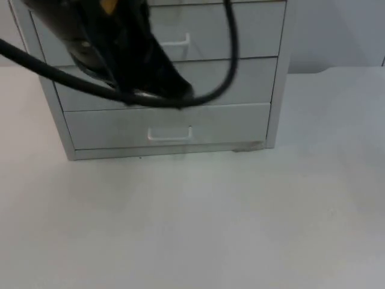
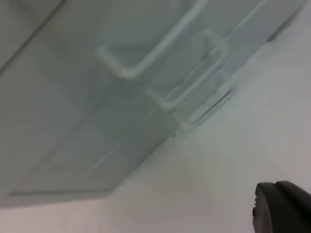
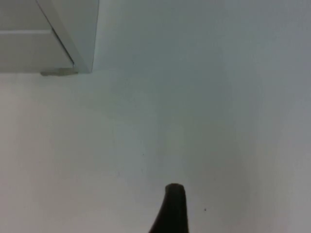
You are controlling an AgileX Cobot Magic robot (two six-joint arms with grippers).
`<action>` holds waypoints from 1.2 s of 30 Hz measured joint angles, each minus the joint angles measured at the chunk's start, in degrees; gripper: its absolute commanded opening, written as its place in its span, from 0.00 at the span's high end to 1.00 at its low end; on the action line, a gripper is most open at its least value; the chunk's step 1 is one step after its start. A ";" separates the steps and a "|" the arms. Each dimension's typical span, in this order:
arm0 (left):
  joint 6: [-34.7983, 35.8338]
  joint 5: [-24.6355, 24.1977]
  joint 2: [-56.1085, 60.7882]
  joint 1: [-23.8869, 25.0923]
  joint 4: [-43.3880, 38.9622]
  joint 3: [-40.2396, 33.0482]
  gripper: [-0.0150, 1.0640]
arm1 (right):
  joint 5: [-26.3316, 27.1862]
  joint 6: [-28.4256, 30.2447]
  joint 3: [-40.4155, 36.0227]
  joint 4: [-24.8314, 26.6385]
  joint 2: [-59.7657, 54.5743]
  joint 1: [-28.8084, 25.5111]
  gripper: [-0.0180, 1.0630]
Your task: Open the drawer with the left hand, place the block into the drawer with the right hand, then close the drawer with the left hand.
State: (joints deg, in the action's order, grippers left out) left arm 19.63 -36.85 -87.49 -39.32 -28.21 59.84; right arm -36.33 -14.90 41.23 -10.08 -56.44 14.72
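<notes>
Bare white table top (image 1: pixel 198 223) lay nearest the overhead camera.

Item 1, drawer unit (image 1: pixel 168 78): I logged a pale grey cabinet standing on the table top at the grey partition wall (image 1: pixel 337 30), with three drawer fronts stacked one above another. All three fronts sat flush with the frame, so I recorded every drawer as closed. The bottom drawer (image 1: pixel 165 126) carried a thin white bar handle (image 1: pixel 170 133) at its centre; the upper drawer carried a like handle (image 1: pixel 175 42); the middle front was largely hidden behind the arm.

Item 2, left gripper (image 1: pixel 174 90): I saw the left arm reaching in from the upper left, its black end lying over the middle drawer front, just above the bottom drawer. From the left wrist camera the three handles (image 2: pixel 146 58) ran in a slanted row (close, none of them between the fingers), and one black fingertip (image 2: pixel 284 206) stood apart from them. Its fingers were closed.

Item 3, right gripper: from the right wrist camera I noted one black fingertip (image 3: pixel 172 208) over the table top, well apart from the cabinet's lower right corner (image 3: pixel 63 58). Its fingers' setting I could not tell.
</notes>
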 measured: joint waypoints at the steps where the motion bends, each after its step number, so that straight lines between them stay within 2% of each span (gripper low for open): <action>1: -1.55 0.00 0.44 1.91 1.82 -0.14 0.99 | 0.10 0.12 0.00 0.00 0.05 0.00 0.35; 2: -1.55 0.00 0.44 1.91 1.82 -0.14 0.99 | 0.10 0.12 0.00 0.00 0.05 0.00 0.35; 5: -9.80 0.00 2.47 9.10 11.50 -0.40 0.99 | 0.10 0.50 0.00 0.00 0.29 0.00 0.35; 6: -9.80 0.00 2.47 9.10 11.50 -0.40 0.99 | 0.10 0.50 0.00 0.00 0.29 0.00 0.35; 10: -17.82 0.00 5.34 17.53 21.59 -0.82 0.99 | 0.10 0.50 0.00 0.00 0.35 0.00 0.35; 11: -18.69 0.00 6.12 19.60 23.14 -1.20 0.99 | 0.10 0.50 0.00 0.00 0.35 0.00 0.35; 12: -18.69 0.00 6.12 19.60 23.14 -1.20 0.99 | 0.10 0.50 0.00 0.00 0.35 0.00 0.35; 16: -21.29 0.34 9.96 27.10 27.41 -3.85 0.99 | 0.10 0.60 0.00 0.00 0.35 0.00 0.35; 17: -21.29 0.34 9.96 27.10 27.41 -3.85 0.99 | 0.10 0.60 0.00 0.00 0.35 0.00 0.35; 21: -22.19 1.69 14.26 32.04 29.71 -6.51 0.99 | 0.14 0.60 0.00 0.00 0.35 0.00 0.35; 29: -22.90 1.92 18.61 34.00 31.75 -9.22 0.99 | 0.24 0.60 0.00 0.00 0.35 0.00 0.35; 36: -28.22 1.21 22.49 34.00 37.57 -10.15 0.99 | 0.28 0.60 0.00 0.00 0.42 0.00 0.35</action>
State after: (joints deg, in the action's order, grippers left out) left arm -8.59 -35.64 -65.00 -5.32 9.37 49.69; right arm -36.05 -14.30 41.23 -10.08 -56.03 14.72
